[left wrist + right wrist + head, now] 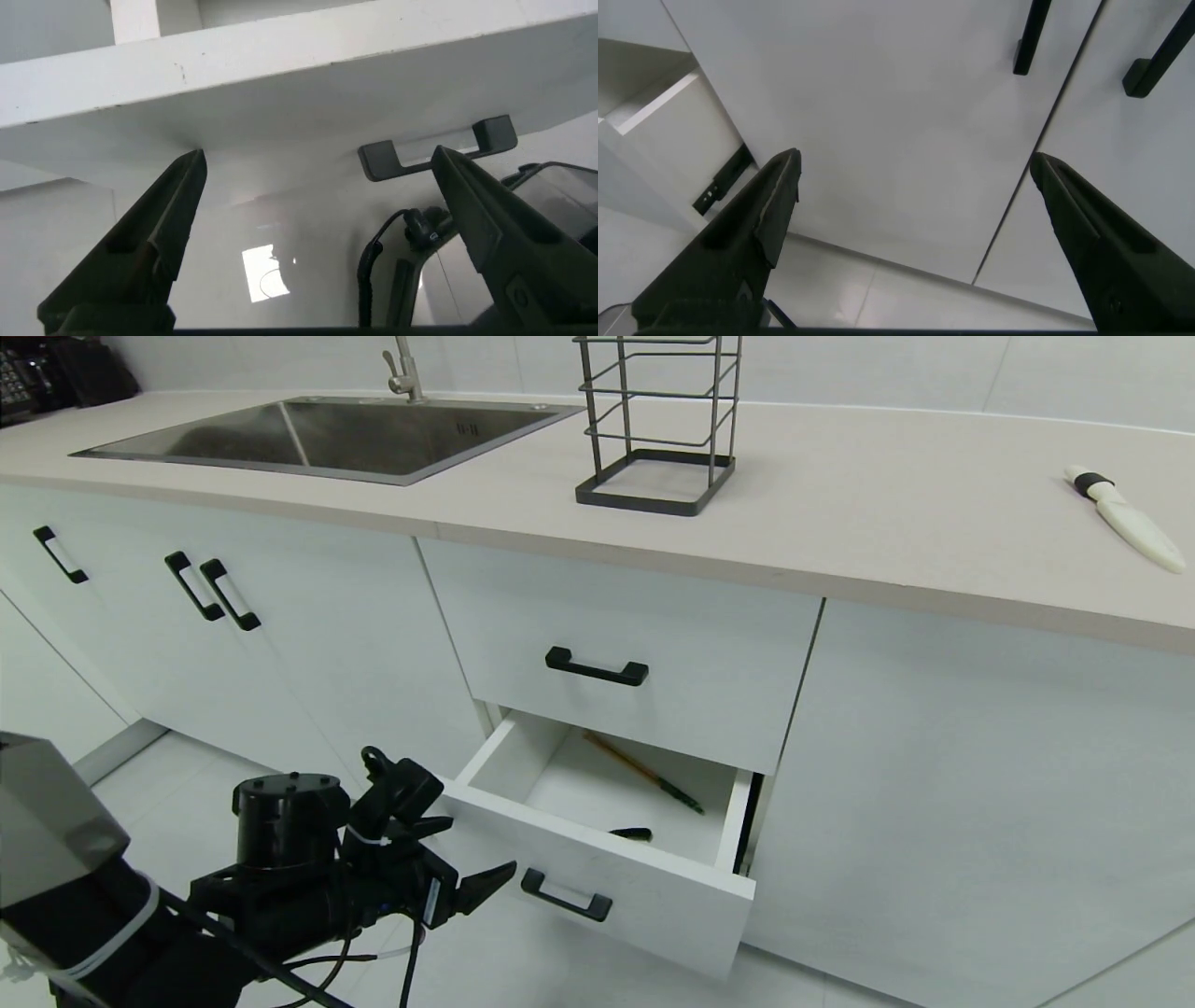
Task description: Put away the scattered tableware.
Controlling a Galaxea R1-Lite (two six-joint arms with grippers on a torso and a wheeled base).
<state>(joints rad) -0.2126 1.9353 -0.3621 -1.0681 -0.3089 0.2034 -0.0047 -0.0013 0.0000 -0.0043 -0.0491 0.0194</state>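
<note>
Holds the left gripper (318,154) spread wide, gripping nothing, low before the open drawer (672,905), with the handle (383,159) just above and past one finger. Holds the right gripper (913,157) spread too, facing the cabinet doors (878,112) beside that drawer. Has the knife (1125,518) lying on the counter (887,513), well apart from both grippers, far up and off to the right. Shows a thin stick (644,770) and a small dark piece (630,833) inside the drawer, near the left gripper, beyond the front panel.
</note>
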